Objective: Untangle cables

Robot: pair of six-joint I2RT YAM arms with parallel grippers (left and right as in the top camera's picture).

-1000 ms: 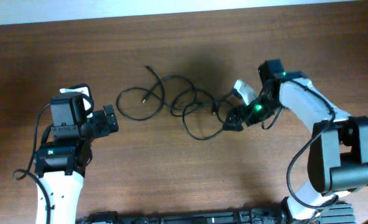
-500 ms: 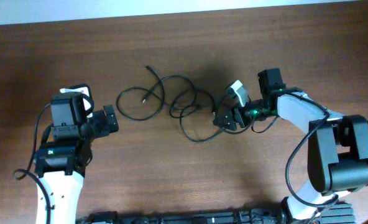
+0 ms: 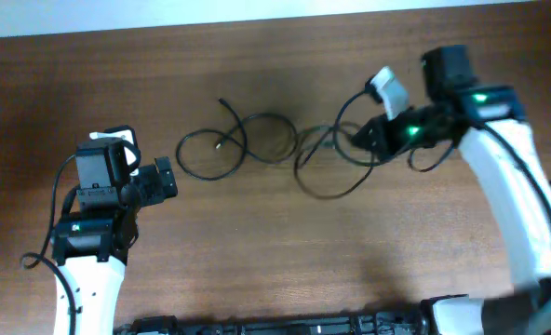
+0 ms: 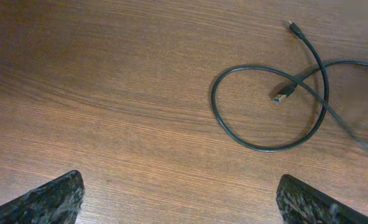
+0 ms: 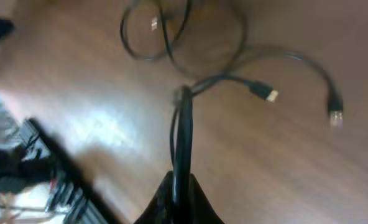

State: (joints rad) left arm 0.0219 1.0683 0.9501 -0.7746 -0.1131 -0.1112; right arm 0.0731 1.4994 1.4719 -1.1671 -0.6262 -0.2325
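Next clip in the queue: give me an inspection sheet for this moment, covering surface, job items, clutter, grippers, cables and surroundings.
Surface: brown wood-grain table.
Job's things: black cables looped over one another mid-table, not yet separated.
Clutter: nothing seen.
Grippers: left gripper open, left of the loops, touching nothing; right gripper shut on a strand, holding it above the table.
Cables: the leftmost loop lies flat with a USB plug inside it; two loose connector ends show in the right wrist view.
Surroundings: pale strip beyond the far table edge; dark equipment along the near edge.
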